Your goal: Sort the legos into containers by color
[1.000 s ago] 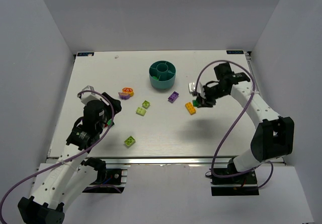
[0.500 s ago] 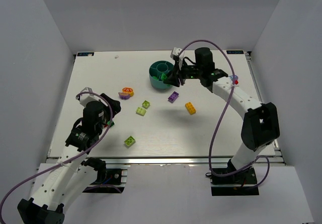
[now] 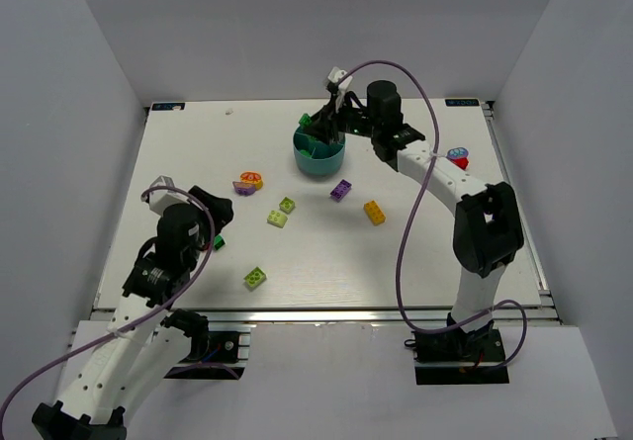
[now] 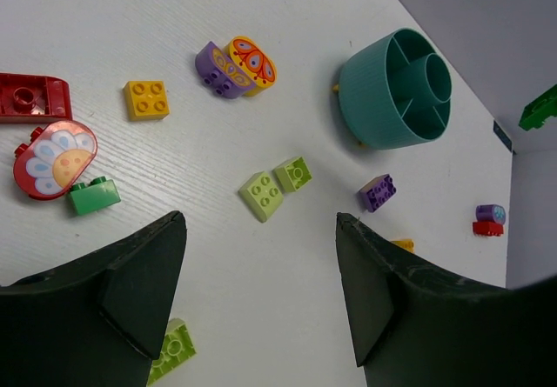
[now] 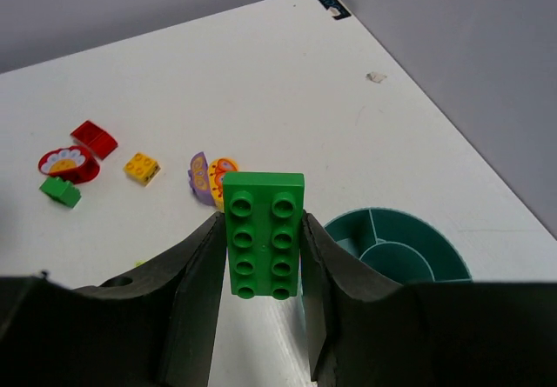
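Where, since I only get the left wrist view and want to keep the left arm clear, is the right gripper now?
Observer: The right gripper hangs above the far rim of the teal bowl, as the top camera shows it.
Operator: Is it holding anything?
Observer: Yes, a dark green brick with eight studs, clamped by its long sides.
Operator: Does my view hide any loose piece?
Observer: An orange brick lies apart from the purple brick, on its near-right side in the top view.
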